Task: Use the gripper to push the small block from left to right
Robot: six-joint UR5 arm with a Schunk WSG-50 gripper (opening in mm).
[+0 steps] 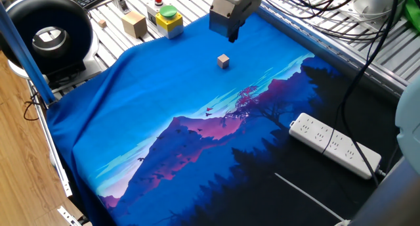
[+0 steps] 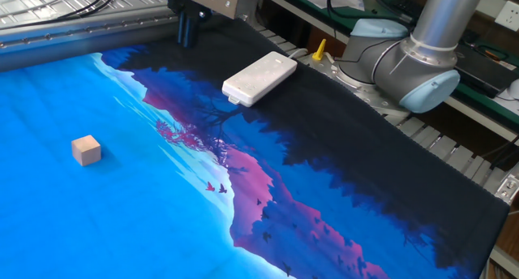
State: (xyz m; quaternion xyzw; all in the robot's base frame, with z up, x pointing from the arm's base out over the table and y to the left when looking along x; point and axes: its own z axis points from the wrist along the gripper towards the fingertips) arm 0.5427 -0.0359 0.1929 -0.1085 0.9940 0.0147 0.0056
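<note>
The small block (image 1: 224, 60) is a tiny tan cube lying on the blue part of the printed cloth; it also shows in the other fixed view (image 2: 86, 149) at the left. My gripper (image 1: 231, 35) hangs above the cloth near its far edge, just behind the block and not touching it. In the other fixed view my gripper (image 2: 186, 34) is at the top, far from the block. Its two dark fingers point down and look pressed together, with nothing between them.
A white power strip (image 1: 335, 144) lies on the dark part of the cloth (image 2: 259, 78). A yellow box with a green button (image 1: 168, 19) and a larger wooden block (image 1: 134, 23) stand beyond the cloth's far corner. The arm's base (image 2: 413, 64) and cables (image 1: 328, 22) border the cloth.
</note>
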